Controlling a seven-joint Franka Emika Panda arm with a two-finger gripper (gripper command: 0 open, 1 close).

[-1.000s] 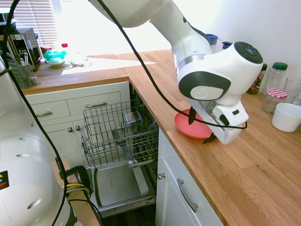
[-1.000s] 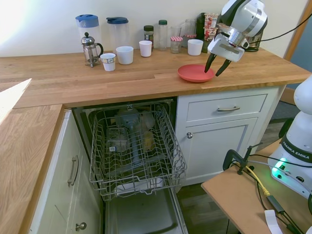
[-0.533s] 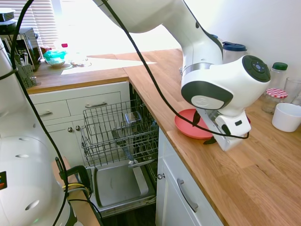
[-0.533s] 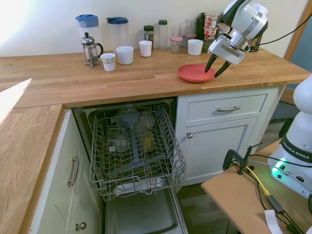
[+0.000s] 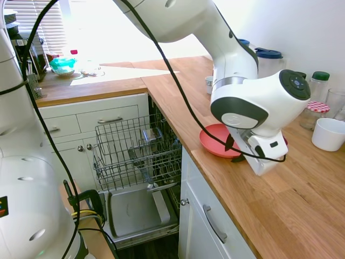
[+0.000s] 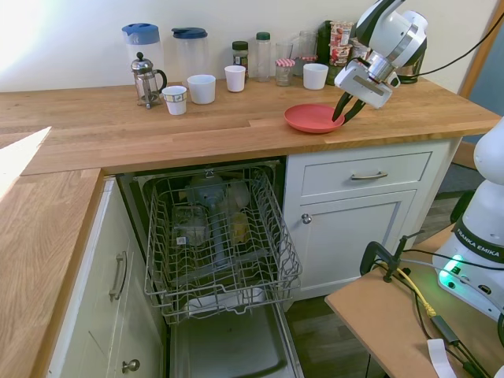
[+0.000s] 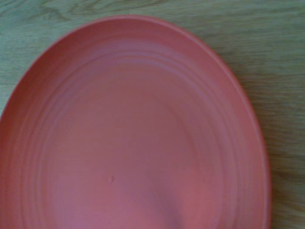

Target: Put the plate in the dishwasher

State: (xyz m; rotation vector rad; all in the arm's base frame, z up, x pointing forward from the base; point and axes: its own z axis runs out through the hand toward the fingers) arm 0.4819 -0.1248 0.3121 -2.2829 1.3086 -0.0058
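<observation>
White robot claw (image 6: 348, 115) closing on the coral plate's (image 6: 313, 118) rim at its three o'clock edge; plate lies on the wooden worktop (image 6: 157, 126).

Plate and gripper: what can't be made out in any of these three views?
- Contact: the gripper is at the plate's rim, but the second exterior view is too small to show whether it has closed on it.
- First exterior view: the arm's wrist covers the plate's far side.
- Wrist view: the picture's edge cuts off the plate.
- Dishwasher: rack contents are too cluttered to identify.
</observation>
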